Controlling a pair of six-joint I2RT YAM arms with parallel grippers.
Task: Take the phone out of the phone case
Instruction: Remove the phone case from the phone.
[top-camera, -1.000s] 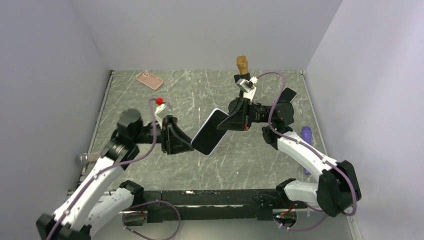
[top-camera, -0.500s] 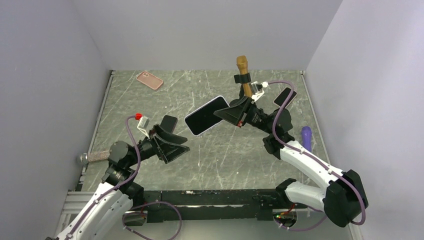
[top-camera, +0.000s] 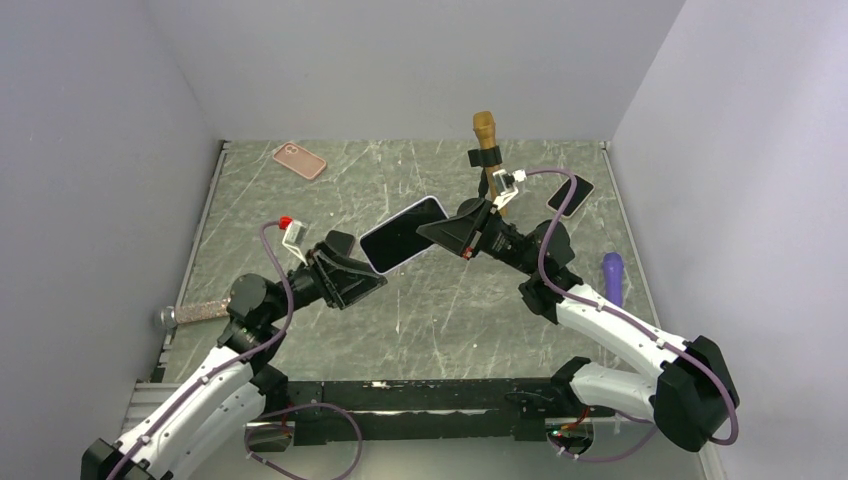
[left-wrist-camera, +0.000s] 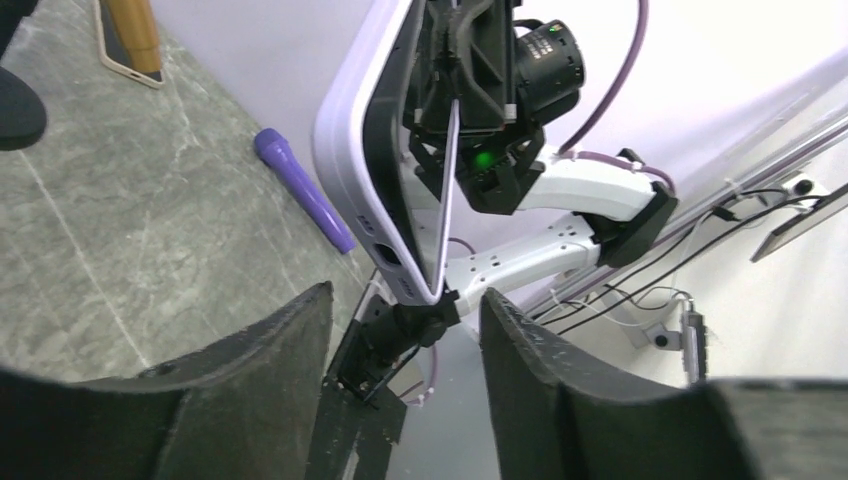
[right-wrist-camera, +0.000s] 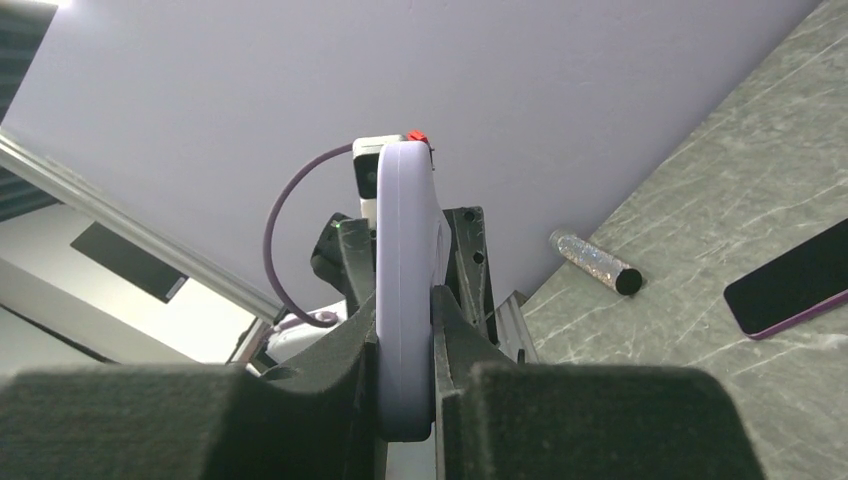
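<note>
The phone (top-camera: 398, 236), dark screen up, sits in a lavender phone case (top-camera: 433, 205) and hangs tilted above the middle of the table. My right gripper (top-camera: 443, 232) is shut on its upper right end. In the right wrist view the case (right-wrist-camera: 405, 260) is edge-on, pinched between both fingers of that gripper (right-wrist-camera: 403, 330). My left gripper (top-camera: 366, 280) is open just below the phone's lower left end. In the left wrist view the case's bottom end (left-wrist-camera: 400, 270) stands at the mouth of the left gripper (left-wrist-camera: 405, 310), touching neither finger.
A pink phone case (top-camera: 299, 160) lies at the back left, and a brown-handled tool (top-camera: 486, 130) at the back. A black phone (top-camera: 571, 193) and a purple cylinder (top-camera: 612, 272) lie on the right, a glitter cylinder (top-camera: 195, 313) at the left edge. A dark phone (right-wrist-camera: 795, 280) lies near my left gripper.
My left gripper let go of the phone's lower end, drew back with jaws wide, then came up again under it. The right gripper carried the phone toward the back of the table.
</note>
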